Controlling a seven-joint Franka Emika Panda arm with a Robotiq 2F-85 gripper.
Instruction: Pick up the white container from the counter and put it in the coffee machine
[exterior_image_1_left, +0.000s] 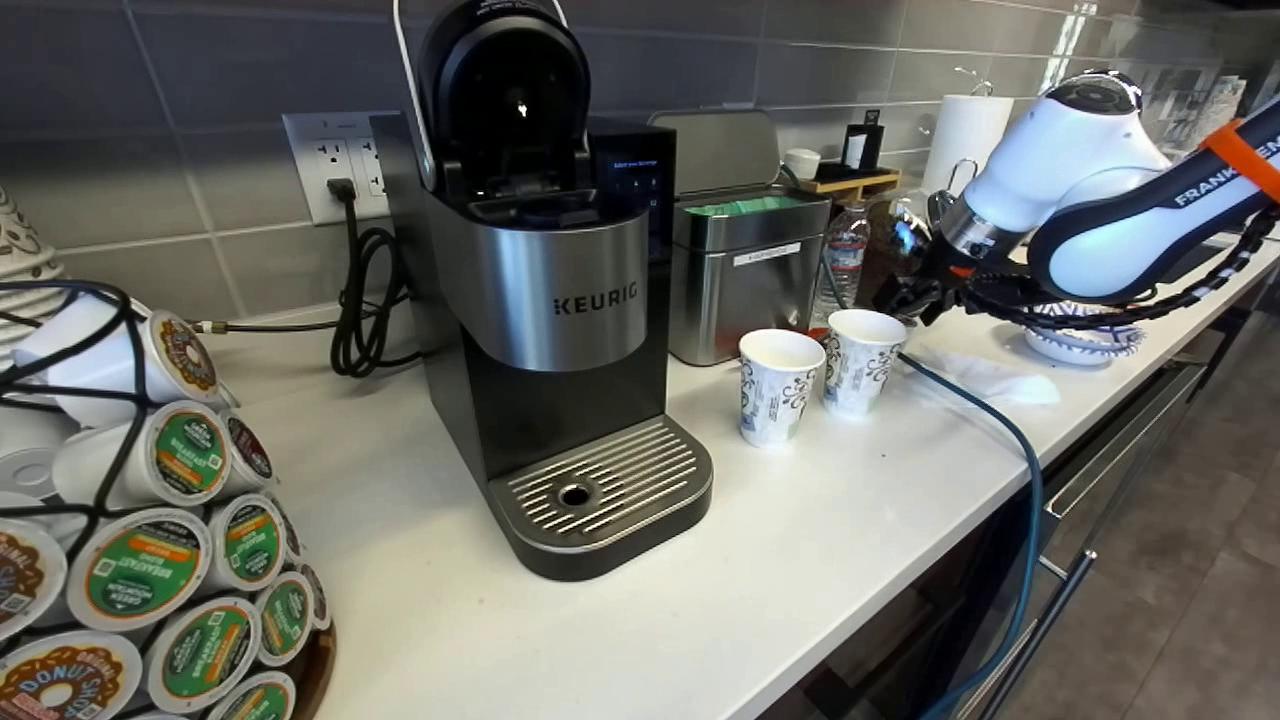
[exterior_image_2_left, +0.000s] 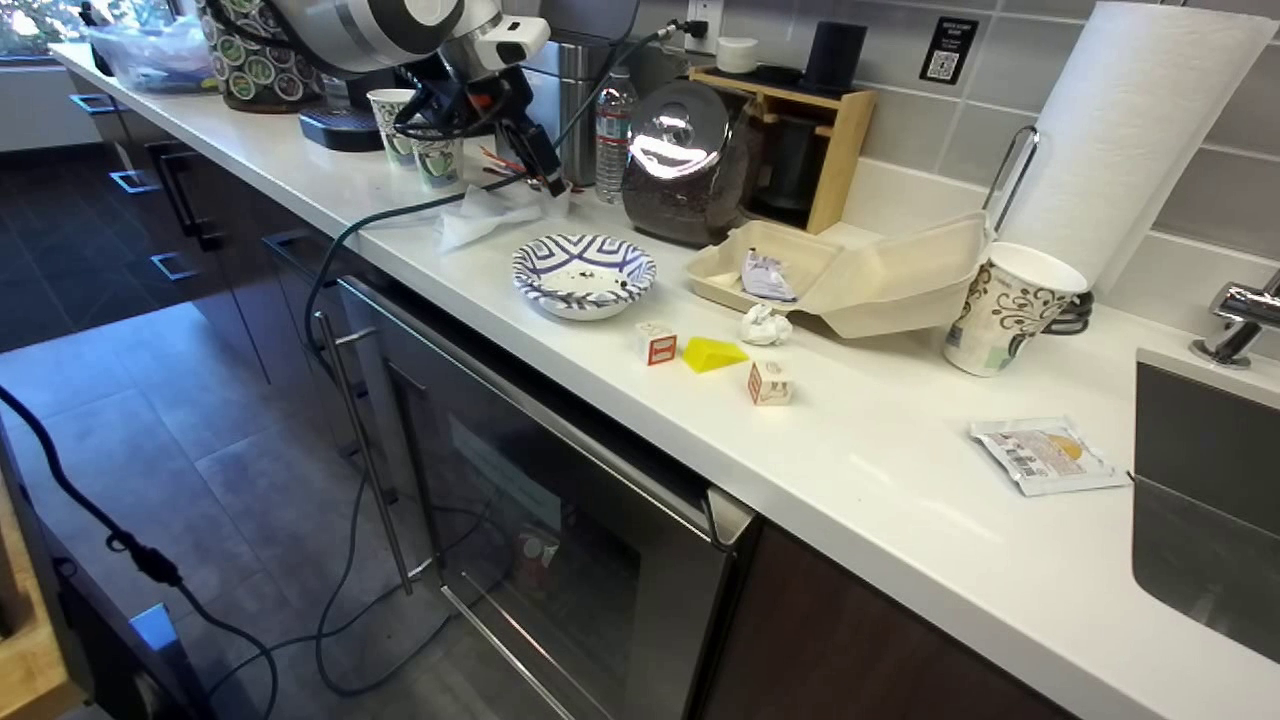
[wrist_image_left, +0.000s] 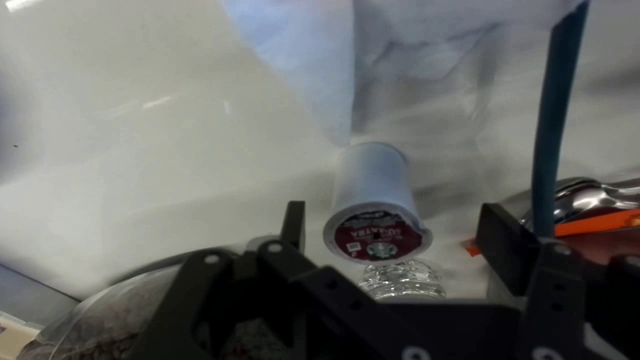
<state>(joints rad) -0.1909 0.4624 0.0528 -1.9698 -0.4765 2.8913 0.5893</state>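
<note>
The white container (wrist_image_left: 372, 180) is on the worktop (wrist_image_left: 165, 150), a little right of and below the middle of the wrist view, its dark red printed face (wrist_image_left: 375, 235) towards the camera (whether it stands or lies on its side, I cannot tell). The jaws are released and spread well apart, one to the left of the container and one to the right in that frame, with a gap showing on either side. A thin white sheet (wrist_image_left: 305, 55) comes in from the top edge and narrows to a tip just beside the container; whether the two touch is unclear. Just below the container shows the ridged clear plastic of a bottle (wrist_image_left: 402, 277), and a blue cable (wrist_image_left: 557, 110) runs down the right part of the frame. In an exterior view the coffee machine (exterior_image_1_left: 520, 300) stands left of centre, its black lid (exterior_image_1_left: 505, 80) raised, its drip grille (exterior_image_1_left: 640, 475) at the foot. Just right of it two printed cups (exterior_image_1_left: 778, 395) stand upright side by side, and the arm (exterior_image_1_left: 1040, 150) reaches in from the right edge. Coffee pods (exterior_image_1_left: 140, 575) are piled at the lower left. In an exterior view a patterned bowl (exterior_image_2_left: 535, 265) rests above and left of centre, a paper towel roll (exterior_image_2_left: 1110, 140) at the upper right.
</note>
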